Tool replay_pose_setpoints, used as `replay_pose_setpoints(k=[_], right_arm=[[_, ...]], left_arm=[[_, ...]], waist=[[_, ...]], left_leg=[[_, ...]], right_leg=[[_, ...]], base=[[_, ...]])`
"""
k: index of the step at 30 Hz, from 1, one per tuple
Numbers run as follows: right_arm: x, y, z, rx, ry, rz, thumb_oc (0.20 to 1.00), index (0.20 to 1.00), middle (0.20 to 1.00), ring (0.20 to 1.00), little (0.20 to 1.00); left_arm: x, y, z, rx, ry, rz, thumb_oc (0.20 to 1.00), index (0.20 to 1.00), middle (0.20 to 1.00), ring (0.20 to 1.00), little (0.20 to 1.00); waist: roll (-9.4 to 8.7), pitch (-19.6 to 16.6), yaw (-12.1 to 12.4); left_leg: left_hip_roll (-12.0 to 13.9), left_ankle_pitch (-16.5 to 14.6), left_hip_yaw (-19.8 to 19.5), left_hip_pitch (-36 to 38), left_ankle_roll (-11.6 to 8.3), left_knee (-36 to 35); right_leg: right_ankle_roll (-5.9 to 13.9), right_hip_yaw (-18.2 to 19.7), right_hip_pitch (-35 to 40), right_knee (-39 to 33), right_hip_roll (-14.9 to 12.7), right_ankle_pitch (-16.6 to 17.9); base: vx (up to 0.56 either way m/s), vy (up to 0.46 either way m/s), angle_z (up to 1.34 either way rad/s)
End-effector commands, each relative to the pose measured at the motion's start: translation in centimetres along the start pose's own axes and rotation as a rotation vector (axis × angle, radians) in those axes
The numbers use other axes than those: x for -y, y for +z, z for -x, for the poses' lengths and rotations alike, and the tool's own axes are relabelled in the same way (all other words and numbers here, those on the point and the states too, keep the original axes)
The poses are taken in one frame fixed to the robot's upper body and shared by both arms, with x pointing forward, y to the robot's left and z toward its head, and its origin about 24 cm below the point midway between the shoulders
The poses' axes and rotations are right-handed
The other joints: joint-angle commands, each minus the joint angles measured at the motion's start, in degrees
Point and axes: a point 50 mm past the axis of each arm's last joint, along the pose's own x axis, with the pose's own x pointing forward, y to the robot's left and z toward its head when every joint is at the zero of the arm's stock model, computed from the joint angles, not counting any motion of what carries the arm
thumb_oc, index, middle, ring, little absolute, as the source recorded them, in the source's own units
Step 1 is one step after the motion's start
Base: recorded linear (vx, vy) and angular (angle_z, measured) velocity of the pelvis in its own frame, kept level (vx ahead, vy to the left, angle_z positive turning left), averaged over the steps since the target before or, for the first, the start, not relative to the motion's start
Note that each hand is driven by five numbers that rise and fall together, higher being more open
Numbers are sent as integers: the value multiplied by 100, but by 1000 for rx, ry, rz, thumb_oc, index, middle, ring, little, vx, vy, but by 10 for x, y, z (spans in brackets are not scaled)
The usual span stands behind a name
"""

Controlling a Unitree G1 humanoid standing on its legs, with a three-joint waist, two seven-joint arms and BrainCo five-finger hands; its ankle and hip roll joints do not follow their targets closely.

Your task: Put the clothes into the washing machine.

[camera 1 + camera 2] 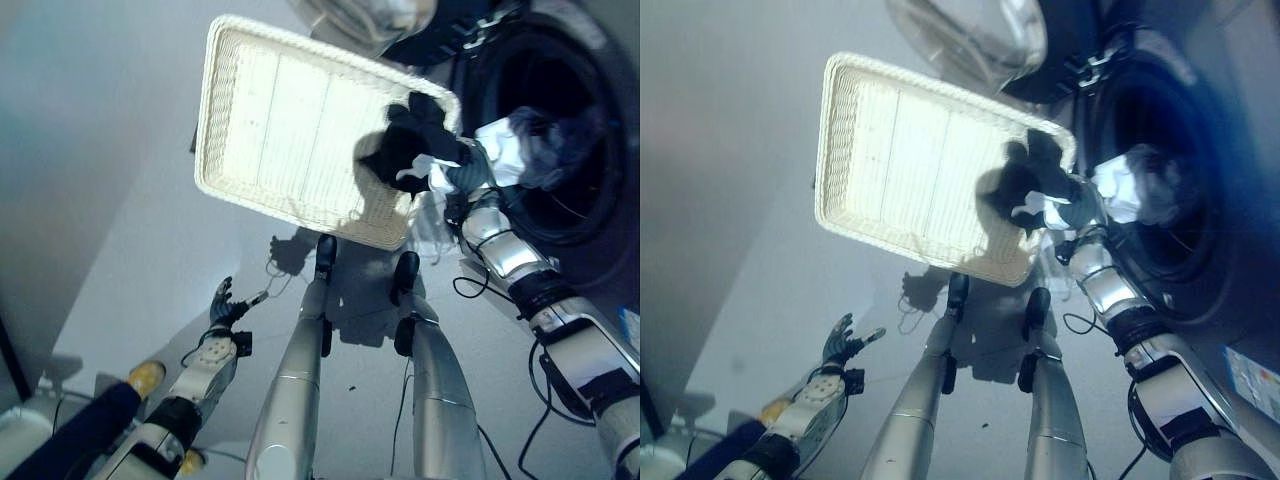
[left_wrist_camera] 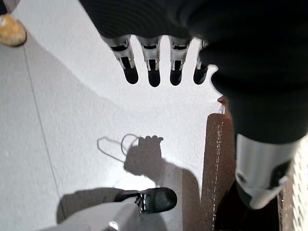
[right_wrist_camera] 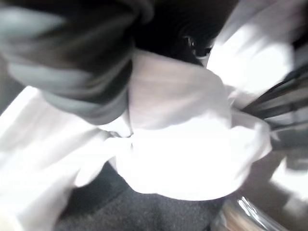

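My right hand is raised at the mouth of the washing machine's dark drum, shut on a bundle of clothes. A white garment bulges from it toward the drum, and the same white garment covers the fingers in the right wrist view. A black garment hangs from the same hand over the right end of the white wicker basket. My left hand hangs low at the left over the floor, open with fingers straight, holding nothing.
The washer's glass door stands open above the basket. The basket sits on the pale floor just left of the machine. A yellow-brown shoe and a dark blue leg of a person show at the lower left.
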Motion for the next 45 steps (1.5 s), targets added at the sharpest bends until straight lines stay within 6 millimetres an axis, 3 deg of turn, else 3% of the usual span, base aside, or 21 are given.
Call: replay_pose_setpoints(k=[1, 9, 10, 12, 22, 30, 35, 36, 37, 38, 45], right_arm=[[24, 29, -7, 99, -46, -327, 200, 200, 200, 200, 200], [85, 15, -20, -12, -388, -1021, 200, 200, 200, 200, 200], [85, 15, -21, -10, -387, -1022, 200, 200, 200, 200, 200], [105, 10, -23, -38, -534, -1202, 200, 200, 200, 200, 200], [178, 31, -17, 130, -1008, -1582, 200, 200, 200, 200, 200], [171, 44, -22, 173, -959, -1698, 200, 200, 200, 200, 200], [175, 58, -13, 416, -1001, -1754, 200, 200, 200, 200, 200], [181, 69, -9, 560, -992, -1760, 200, 200, 200, 200, 200], [181, 76, -6, 656, -975, -1774, 545, 545, 545, 545, 545], [181, 79, -5, 683, -979, -1790, 1000, 1000, 1000, 1000, 1000], [192, 64, 5, 589, -1200, -1841, 1000, 1000, 1000, 1000, 1000]], left_arm=[[10, -9, 4, -20, -1, 9, 1000, 1000, 1000, 1000, 1000], [15, -14, 3, -52, 6, 11, 1000, 1000, 1000, 1000, 1000], [16, -13, 3, -50, 5, 12, 1000, 1000, 1000, 1000, 1000], [15, -14, 2, -53, 3, 2, 1000, 1000, 1000, 1000, 1000], [9, -16, 7, -61, -48, -52, 1000, 1000, 1000, 1000, 1000], [8, -7, 10, -34, -93, -61, 1000, 1000, 1000, 1000, 1000], [11, -8, 13, -36, -111, -66, 1000, 1000, 1000, 1000, 1000], [13, -10, 14, -41, -122, -66, 1000, 1000, 1000, 1000, 1000], [14, -10, 15, -42, -128, -64, 1000, 1000, 1000, 1000, 1000], [14, -11, 15, -49, -133, -60, 1000, 1000, 1000, 1000, 1000], [14, -15, 18, -61, -147, -56, 1000, 1000, 1000, 1000, 1000]], waist=[[201, 15, -66], [324, 15, -161], [327, 15, -157], [386, 15, -123], [610, 15, 21], [907, 15, 73], [1043, 15, 64], [1089, 15, 51], [1137, 15, 52], [1156, 15, 43], [1174, 15, 7]], left_leg=[[-207, -571, 192, 83, -5, 326], [-165, -588, 377, 348, -10, 296], [-163, -578, 378, 332, -10, 295], [-167, -596, 350, 357, -10, 318], [-257, -754, 196, 129, -26, 791], [-247, -650, 269, -153, -14, 917], [-237, -681, 321, -149, -40, 974], [-267, -748, 321, -85, -50, 997], [-269, -714, 326, -100, -58, 1001], [-271, -728, 340, -88, -68, 1020], [-229, -787, 460, -76, -86, 1065]], right_leg=[[305, -220, 178, -411, 243, 275], [234, -140, 383, -282, 292, 172], [233, -139, 370, -289, 294, 187], [200, -157, 402, -165, 302, 80], [52, -314, 272, 396, 263, -298], [-40, -295, -22, 791, 295, -506], [-58, -265, -67, 989, 266, -666], [-55, -241, -18, 1029, 248, -763], [-60, -253, -35, 1014, 241, -722], [-55, -263, -31, 1014, 213, -720], [-41, -257, -33, 1085, 159, -795]], base=[[13, 20, -23], [27, 2, -14], [54, -46, -2], [67, -86, -6], [87, -99, 2], [37, -29, 3], [9, 0, 0], [22, 33, -5], [34, 63, -7], [34, 84, -8], [10, 40, -7]])
